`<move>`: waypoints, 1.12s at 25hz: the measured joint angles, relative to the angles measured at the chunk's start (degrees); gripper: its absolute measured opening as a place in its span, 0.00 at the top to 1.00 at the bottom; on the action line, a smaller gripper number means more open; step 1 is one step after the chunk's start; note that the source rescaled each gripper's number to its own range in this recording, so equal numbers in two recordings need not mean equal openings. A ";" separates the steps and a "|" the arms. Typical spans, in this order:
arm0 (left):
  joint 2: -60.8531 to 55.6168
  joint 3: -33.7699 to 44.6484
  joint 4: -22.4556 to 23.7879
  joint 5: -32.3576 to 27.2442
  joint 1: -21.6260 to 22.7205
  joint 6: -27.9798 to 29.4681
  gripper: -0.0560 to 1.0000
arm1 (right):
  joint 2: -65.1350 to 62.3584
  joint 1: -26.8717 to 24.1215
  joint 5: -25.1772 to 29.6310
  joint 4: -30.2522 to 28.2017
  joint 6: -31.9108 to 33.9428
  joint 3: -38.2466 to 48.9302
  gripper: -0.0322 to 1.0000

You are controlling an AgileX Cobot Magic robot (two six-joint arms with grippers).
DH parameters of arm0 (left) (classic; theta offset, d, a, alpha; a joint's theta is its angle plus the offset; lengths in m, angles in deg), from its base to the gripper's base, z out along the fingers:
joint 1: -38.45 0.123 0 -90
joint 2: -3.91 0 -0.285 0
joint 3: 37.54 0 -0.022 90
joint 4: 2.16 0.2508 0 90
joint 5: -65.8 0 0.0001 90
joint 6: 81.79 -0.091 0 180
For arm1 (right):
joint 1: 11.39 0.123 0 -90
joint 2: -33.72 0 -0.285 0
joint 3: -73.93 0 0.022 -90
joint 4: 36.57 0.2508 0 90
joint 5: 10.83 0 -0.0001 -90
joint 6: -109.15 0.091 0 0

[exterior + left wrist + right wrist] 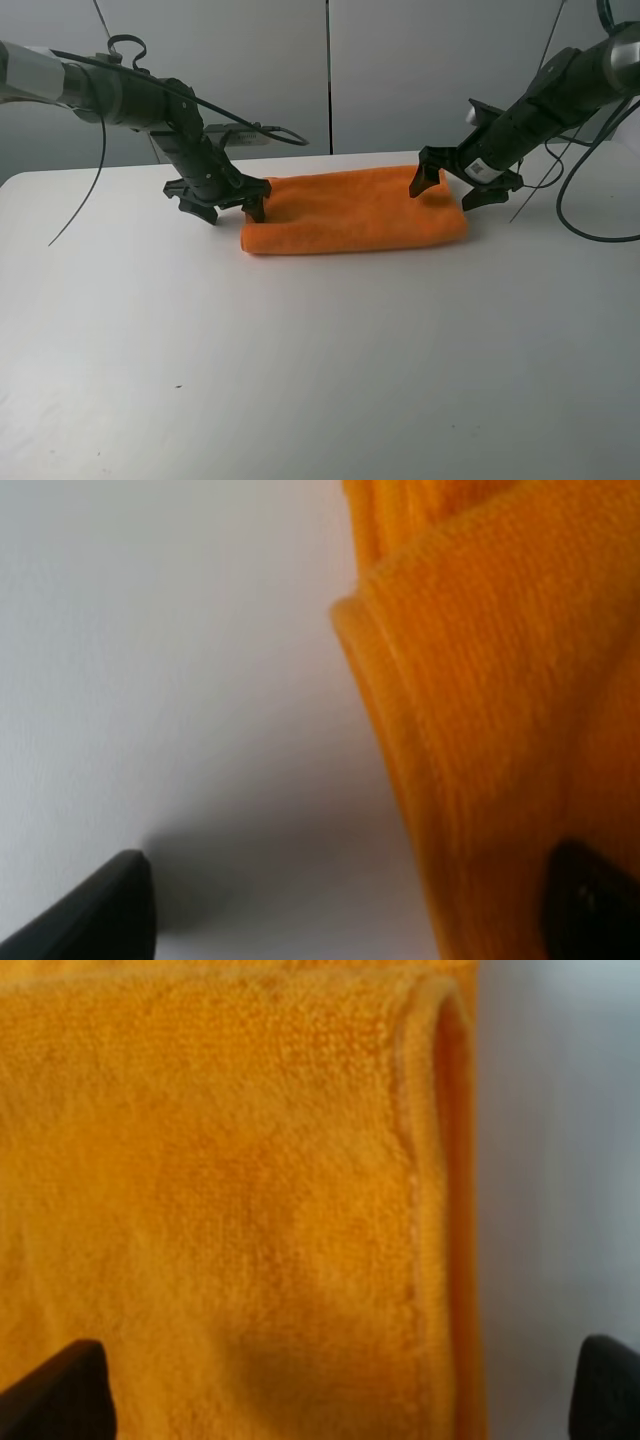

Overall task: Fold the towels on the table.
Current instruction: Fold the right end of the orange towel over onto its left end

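From the high view, the towel (355,212) lies as a doubled band toward the far edge of the tabletop (300,370), its long axis running side to side, parallel to that edge. My left claw (228,205) is down at its left short end and my right claw (452,190) at its right short end, so each end has its own arm nearest. Both claws are spread wide and grip nothing. In the left wrist view, one finger (95,915) is over bare tabletop and the other (590,905) over the cloth, so that end's hemmed edge runs between them, the layers a little loose. In the right wrist view, one finger (55,1390) is over the towel and the other (610,1385) over bare tabletop, the stacked hem between. I judge the next fold runs along the long axis, one short end carried toward the other, and each claw already straddles the edge it would pinch.
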 joint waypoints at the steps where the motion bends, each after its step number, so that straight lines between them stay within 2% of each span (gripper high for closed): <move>1: 0.00 0.00 0.00 0.00 0.00 0.00 0.01 | 0.00 0.00 0.25 1.59 -0.95 0.00 0.02; 6: 0.00 0.00 0.00 0.00 0.00 0.00 0.01 | 0.00 0.96 0.89 8.17 -5.38 0.00 0.02; 14: 0.00 0.00 0.00 -0.10 0.00 -0.11 0.01 | 0.00 3.93 -0.58 9.04 -6.41 0.00 0.02; 28: 0.00 0.00 0.90 -0.65 0.00 -0.35 0.00 | 0.00 3.08 -1.79 1.01 -3.61 0.00 0.02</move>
